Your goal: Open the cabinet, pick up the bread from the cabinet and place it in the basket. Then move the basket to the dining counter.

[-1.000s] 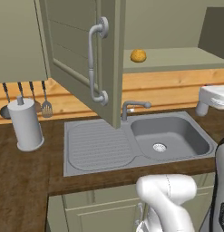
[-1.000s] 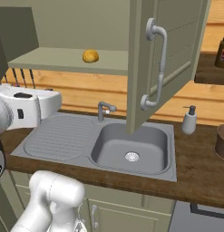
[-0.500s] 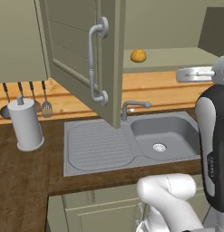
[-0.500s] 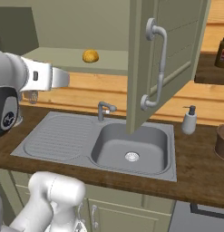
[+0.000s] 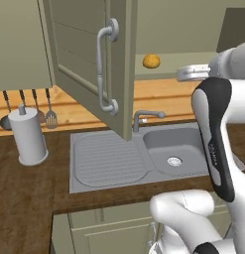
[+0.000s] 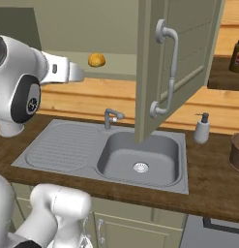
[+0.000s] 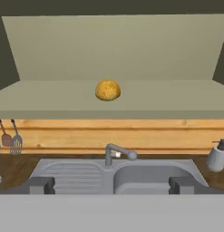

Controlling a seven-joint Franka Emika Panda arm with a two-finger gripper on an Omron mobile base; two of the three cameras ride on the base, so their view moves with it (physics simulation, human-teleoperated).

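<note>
In the left base view the cabinet [image 5: 89, 64] door hung swung out across the upper middle of the frame, so the opening step looked done. One bread [image 5: 151, 61] sat on the shelf at upper right of centre, not yet picked up. One paper-towel roll [image 5: 28, 135] stood at the left.

In the right base view the bread [image 6: 96, 60] lay at upper left of centre, with the arm's end [image 6: 72, 73] just below and left of it. One sink [image 6: 140, 157] filled the lower middle, one soap bottle [image 6: 202, 128] at the right, and at the right edge a brown round thing, possibly the basket [image 6: 236, 152].

In the hand view the gripper [image 7: 111, 185] stood spread wide, holding nothing, at the bottom; the bread [image 7: 107, 90] sat centred above. Grasping, basketing and carrying remained.
</note>
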